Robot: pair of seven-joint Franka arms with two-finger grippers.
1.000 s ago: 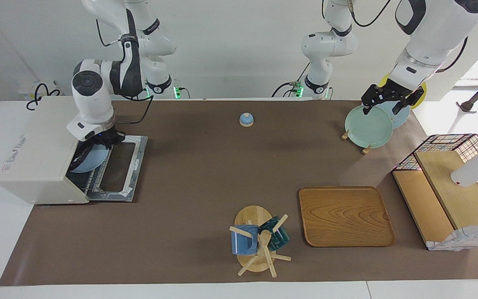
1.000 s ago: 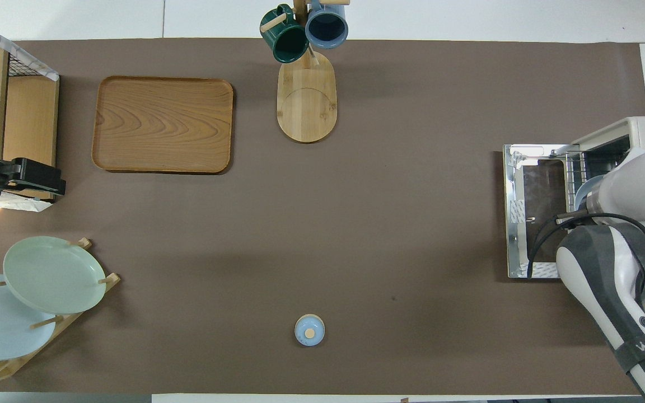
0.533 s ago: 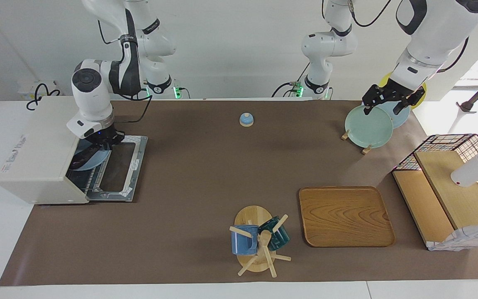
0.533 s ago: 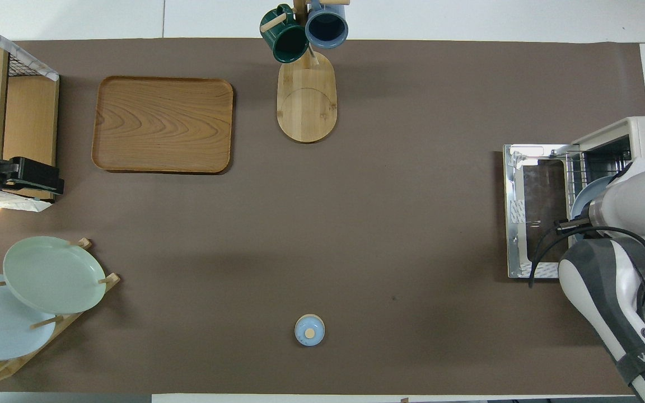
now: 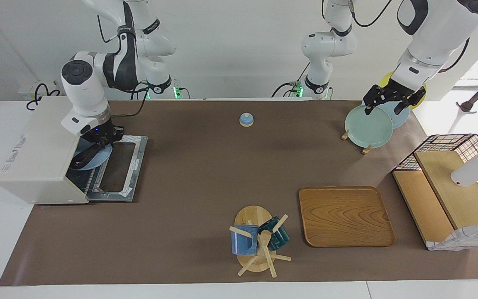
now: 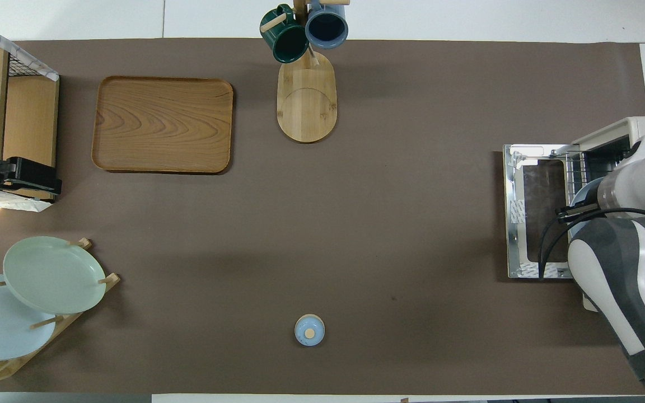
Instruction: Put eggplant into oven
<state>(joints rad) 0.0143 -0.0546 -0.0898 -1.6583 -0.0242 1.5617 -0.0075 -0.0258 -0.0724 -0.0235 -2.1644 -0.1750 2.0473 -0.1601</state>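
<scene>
- Nearest the robots, a small pale-blue dome with a wooden knob [image 5: 246, 119] sits on the brown surface [image 5: 206, 174], well apart from the oven, toward the left arm's end.
- Over at that same end, a wooden rack holds a pale-green round plate [image 5: 367, 126] upright, with a light-blue plate [image 5: 401, 118] and a yellow one [image 5: 422, 89] just beside it, all a bit nearer to the robots than the oven's open mouth.
- The left claw [image 5: 385, 104] hangs in the air by that rack, spread wide, and the left arm waits there, well apart from the oven.
- Now the action: the boxy off-white toaster oven [image 5: 35, 153] stands at the right arm's end, its glass door [image 5: 118, 166] dropped flat onto the surface.
- In the oven's mouth, on the wire rack, lies a round light-blue plate [image 5: 100, 157], and across it the slim dark purple eggplant [image 5: 83, 158].
- The right claw [image 5: 105, 139] hovers just over that plate at the oven's opening; whether it is wide or narrow, I cannot tell.
- Farther out than the oven's door and toward the left arm's end lies a rounded rectangular wooden tray [image 5: 345, 216].
- Farthest out stands a wooden mug tree [image 5: 255, 253], carrying a blue mug [image 5: 243, 243] and a dark-green mug [image 5: 279, 236].
</scene>
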